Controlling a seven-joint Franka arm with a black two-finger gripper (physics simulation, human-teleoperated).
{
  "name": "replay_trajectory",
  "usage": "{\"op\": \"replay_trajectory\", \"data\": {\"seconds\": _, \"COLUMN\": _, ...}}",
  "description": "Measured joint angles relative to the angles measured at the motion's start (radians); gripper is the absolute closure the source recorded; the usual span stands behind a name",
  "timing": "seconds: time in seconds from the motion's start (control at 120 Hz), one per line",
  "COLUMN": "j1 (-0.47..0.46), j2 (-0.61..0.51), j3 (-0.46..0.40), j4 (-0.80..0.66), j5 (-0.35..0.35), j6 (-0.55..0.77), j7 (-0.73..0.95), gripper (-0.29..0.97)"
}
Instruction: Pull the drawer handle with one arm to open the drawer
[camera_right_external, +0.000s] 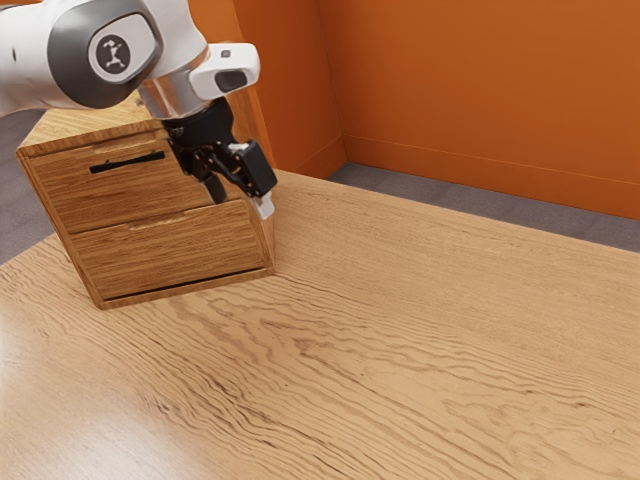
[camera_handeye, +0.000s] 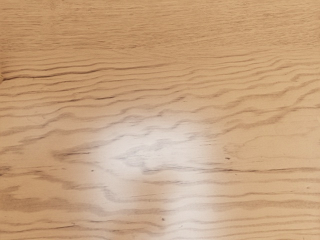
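A small wooden cabinet (camera_right_external: 60, 128) stands on the table (camera_right_external: 400, 340) toward the exterior view's left, set at an angle, with two drawer fronts stacked one over the other. The upper drawer (camera_right_external: 90, 195) carries a thin black handle (camera_right_external: 127, 161) lying level across its upper part; the lower drawer (camera_right_external: 170, 255) sits below it, with a dark gap running along its bottom edge. Both fronts look flush with the cabinet's frame, so neither drawer shows as pulled out. The arm (camera_right_external: 90, 50) comes in from the upper left, and the black gripper (camera_right_external: 241, 204) hangs in front of the cabinet's near corner, about level with the seam between the two drawers. Its fingers are spread and grasp nothing — one dark finger (camera_right_external: 215, 188) stands before the upper drawer's end, the other, with a white tip, reaches just past the cabinet's corner. The handle lies to the exterior view's left of the gripper, apart from it and untouched. In the wrist view the table's wavy wood grain (camera_handeye: 235, 90) lies under the hand, with a pale patch of glare on it. Orange walls (camera_right_external: 480, 80) rise behind the table, and a grey floor (camera_right_external: 520, 205) shows along their foot.
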Motion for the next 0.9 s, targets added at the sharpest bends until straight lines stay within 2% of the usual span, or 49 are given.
{"op": "replay_trajectory", "data": {"seconds": 0.225, "j1": 0.033, "j2": 0.003, "j3": 0.01, "j4": 0.004, "j5": -0.013, "j6": -0.003, "j7": 0.004, "gripper": 0.0}}
{"op": "replay_trajectory", "data": {"seconds": 0.342, "j1": 0.049, "j2": 0.005, "j3": 0.032, "j4": 0.103, "j5": -0.012, "j6": -0.042, "j7": 0.0, "gripper": 0.0}}
{"op": "replay_trajectory", "data": {"seconds": 0.442, "j1": 0.024, "j2": -0.047, "j3": 0.078, "j4": 0.211, "j5": -0.033, "j6": -0.092, "j7": -0.003, "gripper": 0.0}}
{"op": "replay_trajectory", "data": {"seconds": 0.583, "j1": 0.124, "j2": -0.032, "j3": 0.051, "j4": 0.221, "j5": -0.082, "j6": -0.117, "j7": -0.005, "gripper": 0.0}}
{"op": "replay_trajectory", "data": {"seconds": 0.708, "j1": 0.175, "j2": -0.018, "j3": 0.05, "j4": 0.193, "j5": -0.091, "j6": -0.118, "j7": 0.02, "gripper": 0.0}}
{"op": "replay_trajectory", "data": {"seconds": 0.9, "j1": 0.212, "j2": -0.038, "j3": 0.048, "j4": 0.181, "j5": 0.026, "j6": -0.236, "j7": 0.076, "gripper": 0.0}}
